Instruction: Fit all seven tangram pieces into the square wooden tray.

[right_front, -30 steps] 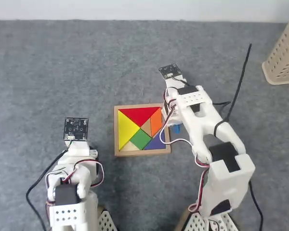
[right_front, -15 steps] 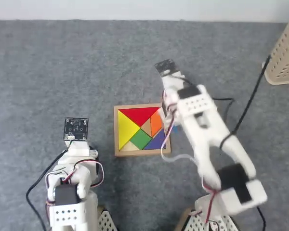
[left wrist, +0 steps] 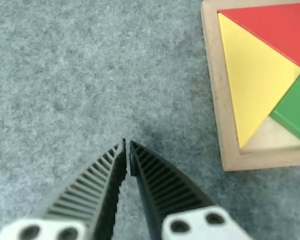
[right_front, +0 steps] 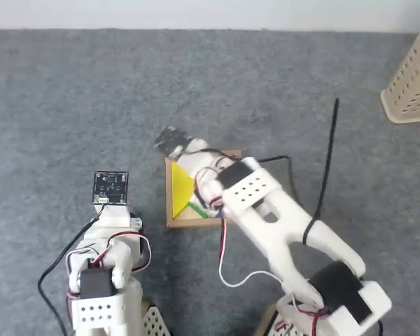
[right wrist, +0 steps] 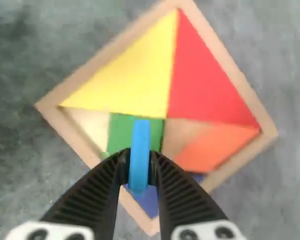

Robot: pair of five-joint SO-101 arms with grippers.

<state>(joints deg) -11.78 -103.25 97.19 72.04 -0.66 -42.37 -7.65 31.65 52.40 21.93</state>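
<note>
The square wooden tray (right wrist: 47, 111) (right_front: 169, 210) (left wrist: 212, 85) holds a yellow triangle (right wrist: 132, 82) (right_front: 182, 190), a red triangle (right wrist: 202, 90), an orange piece (right wrist: 210, 150), a green square (right wrist: 119, 132) and a purple piece (right wrist: 147, 200). A pale triangular area (right wrist: 87, 125) (left wrist: 272, 140) shows beside the green square. My right gripper (right wrist: 140, 159) is shut on a blue piece (right wrist: 139, 140), held edge-on above the green square. The right arm (right_front: 245, 192) covers most of the tray in the high view. My left gripper (left wrist: 127, 145) is shut and empty over the carpet, left of the tray.
Grey carpet covers the table. A beige slatted basket (right_front: 411, 77) stands at the far right edge. A black cable (right_front: 329, 161) trails right of the tray. The left arm (right_front: 101, 259) sits at the near left.
The right arm has swung left from the tray's right edge to over the tray, carrying the blue piece. The left arm has not moved.
</note>
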